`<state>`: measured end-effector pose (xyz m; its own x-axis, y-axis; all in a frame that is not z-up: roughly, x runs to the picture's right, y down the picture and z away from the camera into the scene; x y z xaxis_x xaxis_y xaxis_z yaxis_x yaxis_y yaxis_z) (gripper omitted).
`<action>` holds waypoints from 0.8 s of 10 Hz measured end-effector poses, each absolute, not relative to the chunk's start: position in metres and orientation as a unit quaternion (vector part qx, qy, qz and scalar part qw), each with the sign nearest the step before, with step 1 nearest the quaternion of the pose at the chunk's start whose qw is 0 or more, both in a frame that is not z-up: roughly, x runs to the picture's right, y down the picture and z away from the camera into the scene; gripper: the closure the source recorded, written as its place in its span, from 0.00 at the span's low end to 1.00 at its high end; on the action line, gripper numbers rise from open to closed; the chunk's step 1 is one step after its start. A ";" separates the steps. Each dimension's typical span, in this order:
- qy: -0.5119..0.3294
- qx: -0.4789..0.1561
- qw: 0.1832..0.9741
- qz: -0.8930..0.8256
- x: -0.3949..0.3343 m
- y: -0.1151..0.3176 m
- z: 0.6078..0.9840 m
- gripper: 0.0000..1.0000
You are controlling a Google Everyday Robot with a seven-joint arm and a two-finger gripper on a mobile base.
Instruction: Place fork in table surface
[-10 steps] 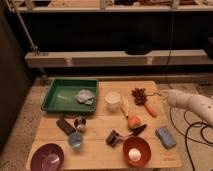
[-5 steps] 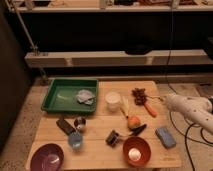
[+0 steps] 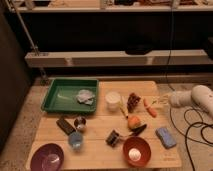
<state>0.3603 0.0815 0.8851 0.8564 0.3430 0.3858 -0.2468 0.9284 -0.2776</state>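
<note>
Carrot (image 3: 150,109) lies on the table surface (image 3: 95,152) near the right edge, orange and angled, just right of a dark red-brown object (image 3: 133,101). Gripper (image 3: 164,101) sits at the carrot's upper end, reaching in from the right; partly open, holding nothing; whether it is opening or closing: cannot tell. Orange fruit (image 3: 133,121) near, below-left. White cup (image 3: 113,100) further left. Green tray (image 3: 56,98) well apart, far left.

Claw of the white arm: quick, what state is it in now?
Claw: partly open, holding nothing; whether it is opening or closing cannot be told; it is at the pale wooden plank table's right edge.
</note>
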 end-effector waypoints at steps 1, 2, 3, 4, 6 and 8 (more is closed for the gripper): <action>-0.220 -0.112 0.957 0.155 0.361 0.084 0.886 0.36; -0.220 -0.115 0.956 0.157 0.361 0.085 0.887 0.28; -0.218 -0.115 0.956 0.161 0.361 0.088 0.888 0.21; -0.217 -0.115 0.956 0.164 0.361 0.089 0.889 0.20; -0.216 -0.114 0.955 0.167 0.360 0.090 0.889 0.20; -0.218 -0.114 0.955 0.169 0.361 0.090 0.888 0.20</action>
<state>0.3608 0.0901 0.8878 0.8480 0.3725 0.3771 -0.2736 0.9169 -0.2905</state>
